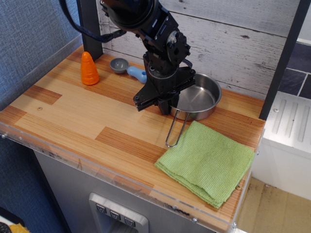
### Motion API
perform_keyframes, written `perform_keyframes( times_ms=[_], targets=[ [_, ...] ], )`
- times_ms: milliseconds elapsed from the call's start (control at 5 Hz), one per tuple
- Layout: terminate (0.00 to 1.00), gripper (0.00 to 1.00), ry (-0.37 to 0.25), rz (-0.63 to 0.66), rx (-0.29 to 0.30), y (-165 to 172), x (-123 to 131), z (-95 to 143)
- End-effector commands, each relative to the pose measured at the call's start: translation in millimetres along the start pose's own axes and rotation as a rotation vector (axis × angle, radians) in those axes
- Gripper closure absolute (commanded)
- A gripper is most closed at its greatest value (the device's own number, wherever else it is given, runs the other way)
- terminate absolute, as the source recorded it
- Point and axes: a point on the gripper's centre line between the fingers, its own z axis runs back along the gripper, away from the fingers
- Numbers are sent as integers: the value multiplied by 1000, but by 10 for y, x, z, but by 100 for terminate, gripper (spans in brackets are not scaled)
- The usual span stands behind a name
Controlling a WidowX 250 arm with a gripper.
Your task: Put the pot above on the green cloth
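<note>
The pincer (166,104) pinches the near rim of the pot (195,102). The green cloth (206,161) lies just in front, toward the table's near right corner.

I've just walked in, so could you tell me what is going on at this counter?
A single robot arm has its gripper down at the near rim of the pot, where the wire handle joins; whether it is clamped on the rim is hard to tell. The pot stands on the wood just behind the green cloth, with its handle tip at the cloth's left edge, not yet on the cloth. A carrot and a scoop sit off to the left, untouched.
</note>
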Motion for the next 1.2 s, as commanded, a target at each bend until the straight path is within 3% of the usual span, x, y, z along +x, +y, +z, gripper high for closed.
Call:
perform_keyframes(
  times_ms=[0,400,1000],
  targets=[
    [0,100,-49,-12,-60,-66,70,289],
    [0,100,-116,-27,-91,-108,126,751],
    [0,100,-78,-163,-180,-84,-486,1038]
  ],
)
